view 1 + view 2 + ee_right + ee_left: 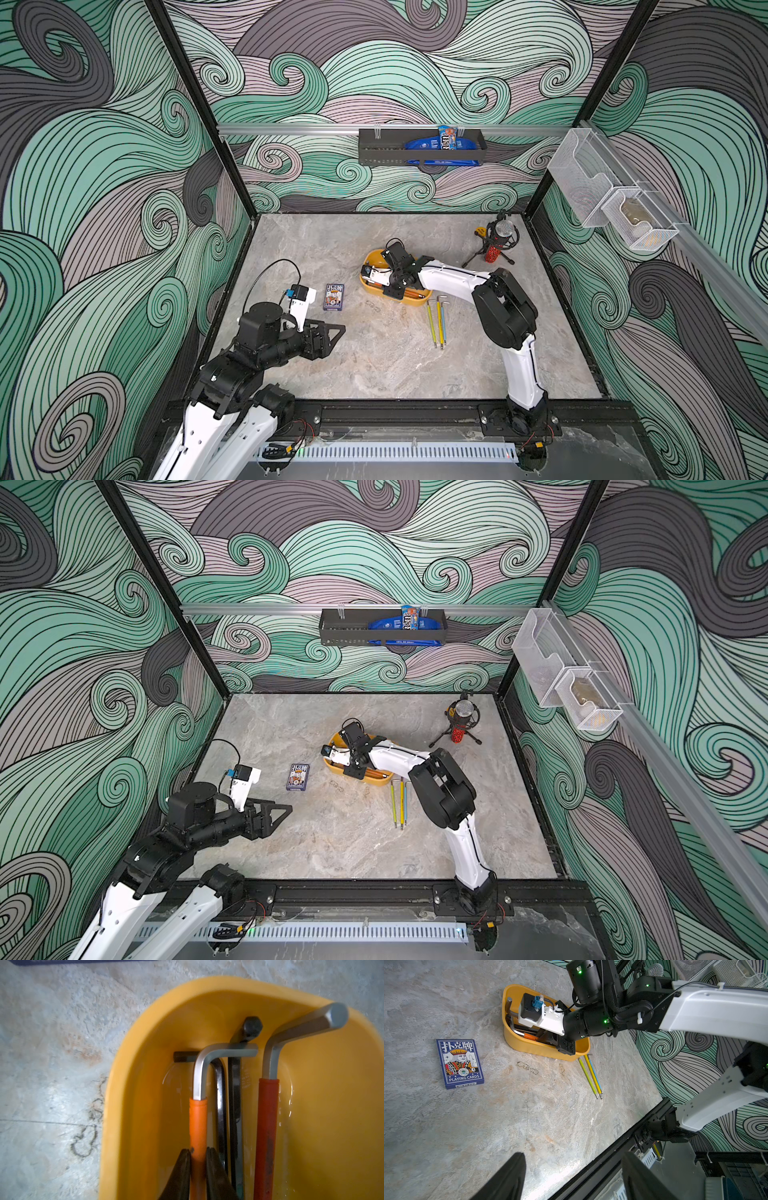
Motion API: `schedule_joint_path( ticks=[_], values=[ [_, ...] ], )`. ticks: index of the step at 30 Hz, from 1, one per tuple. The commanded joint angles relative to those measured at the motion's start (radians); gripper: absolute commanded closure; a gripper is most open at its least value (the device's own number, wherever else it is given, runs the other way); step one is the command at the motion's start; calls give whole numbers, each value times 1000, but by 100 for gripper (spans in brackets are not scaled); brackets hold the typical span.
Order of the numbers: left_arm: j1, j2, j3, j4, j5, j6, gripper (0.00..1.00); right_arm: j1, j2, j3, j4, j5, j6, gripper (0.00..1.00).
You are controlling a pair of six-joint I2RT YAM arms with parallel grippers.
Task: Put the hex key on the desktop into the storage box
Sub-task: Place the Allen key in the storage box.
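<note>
The yellow storage box (366, 286) (128, 1068) stands mid-desktop (374, 365). My right gripper (198, 1150) reaches into it, shut on the orange sleeve of a silver hex key (198, 1122) that lies along the box floor. Beside that key lie two black keys (221, 1095) and a red-sleeved key (268, 1126). Three thin hex keys (437, 322) (591, 1077), green, yellow and blue sleeved, lie side by side on the desktop just in front of the box. My left gripper (338, 330) (572, 1154) hovers open and empty at the front left, far from them.
A blue pack of playing cards (334, 296) (459, 1064) lies left of the box. A red microphone on a tripod (496, 243) stands at the back right. A black rack (419, 147) hangs on the back wall. White mesh baskets (611, 199) hang on the right wall.
</note>
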Motion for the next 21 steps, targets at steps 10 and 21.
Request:
schedule_joint_path(
  ticks=[10,21],
  values=[
    [-5,3,41,-8,7,0,24,5,-3,32,-64,-47,46,70],
    [-5,13,35,18,5,3,24,-46,-123,127,-59,-8,204,71]
  ],
)
